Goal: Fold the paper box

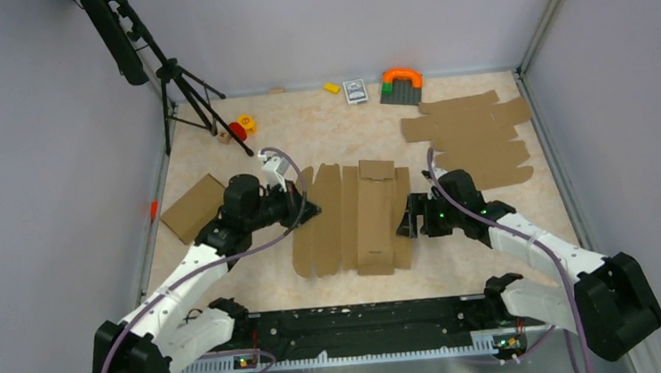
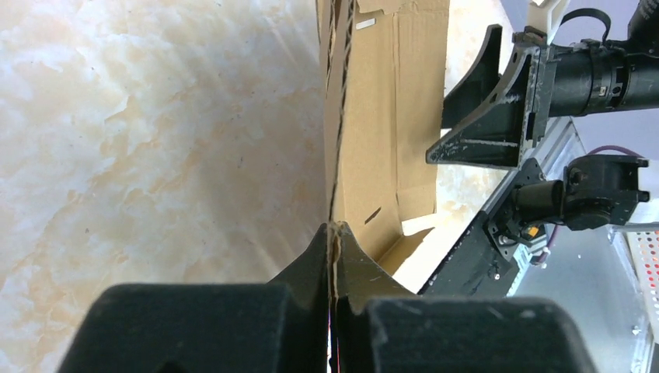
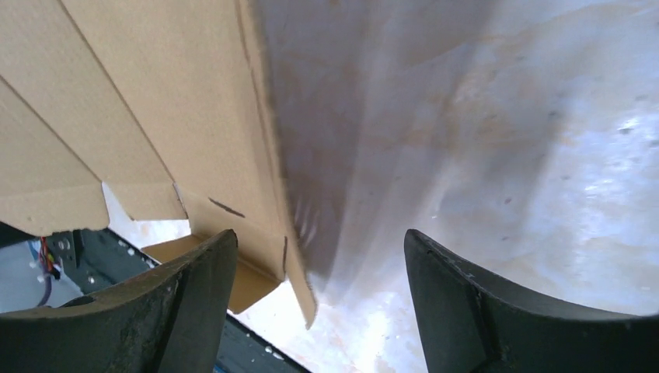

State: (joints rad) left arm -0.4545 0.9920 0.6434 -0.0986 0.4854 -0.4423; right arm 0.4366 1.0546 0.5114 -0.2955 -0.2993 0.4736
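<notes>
Paper box [image 1: 356, 216] lies mostly flat in the middle of the table [image 1: 323, 134], between my two arms, long side running near to far. Its creased panels sit side by side, with a narrower flap on top in the center.

My left gripper [image 1: 309, 210] is at the box's left edge. In the left wrist view, left gripper [image 2: 334, 233] has its fingers pressed together, pinching the thin cardboard edge of the box [image 2: 381, 116]. That left panel is lifted well off the table.

My right gripper [image 1: 408, 216] is at the box's right edge, low over the table. In the right wrist view, right gripper [image 3: 319, 245] is spread wide. The box's [image 3: 155, 116] edge sits in the gap, closer to one finger. I can't tell if that finger touches the cardboard. Nothing is pinched there.

A pile of cardboard sheets [image 1: 474, 135] lies far right, well apart from the box. One separate cardboard piece [image 1: 193, 208] lies at the left, beside my left arm. An orange arch [image 1: 400, 78], a small card box [image 1: 355, 91] and a yellow block [image 1: 332, 87] sit along the far edge. A tripod [image 1: 178, 83] stands in the far left corner, with red and yellow toys [image 1: 240, 127] near its feet.
</notes>
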